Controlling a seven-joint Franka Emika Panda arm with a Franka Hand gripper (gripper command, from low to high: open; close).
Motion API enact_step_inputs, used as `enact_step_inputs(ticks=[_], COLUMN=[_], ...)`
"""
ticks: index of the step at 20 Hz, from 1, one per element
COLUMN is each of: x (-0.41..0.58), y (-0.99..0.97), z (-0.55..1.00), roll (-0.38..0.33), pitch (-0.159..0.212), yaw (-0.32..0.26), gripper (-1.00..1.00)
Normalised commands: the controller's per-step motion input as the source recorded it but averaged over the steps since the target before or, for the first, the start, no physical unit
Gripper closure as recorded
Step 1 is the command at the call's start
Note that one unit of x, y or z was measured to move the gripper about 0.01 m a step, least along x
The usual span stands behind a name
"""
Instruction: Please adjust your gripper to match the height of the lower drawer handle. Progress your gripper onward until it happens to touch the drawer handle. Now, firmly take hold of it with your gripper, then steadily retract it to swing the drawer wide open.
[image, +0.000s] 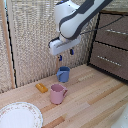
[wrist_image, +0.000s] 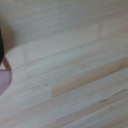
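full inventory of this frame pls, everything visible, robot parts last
blue mug: 1, blue, on the table below the gripper
pink mug: 1, pink, nearer the camera than the blue mug; a pink edge also shows in the wrist view
orange object: 1, orange, small, on the exterior view's left of the pink mug; too blurred to name
plate: 1, white with patterned rim, exterior view's lower left
drawer: 1 of 2 matching, dark brown, the lower one, exterior view's right
lower drawer handle: 1, silver, horizontal on that front
upper drawer: 1, dark brown, silver bar
table: 1, light wood
gripper: 1, blue-tipped fingers apart, above the blue mug, away from the drawers
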Motion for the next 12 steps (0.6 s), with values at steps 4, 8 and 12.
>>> enact_step_inputs(ticks=[4, 8, 12], x=[-0.024, -0.041, -0.058], y=[-0.17, -0.14, -0.13], z=[-0.18, -0.16, -0.12], roll=[-0.375, -0.375, -0.375], pitch=[0.0, 0.0, 0.0], yaw=[0.136, 0.152, 0.168], gripper=[-1.0, -1.0, -1.0])
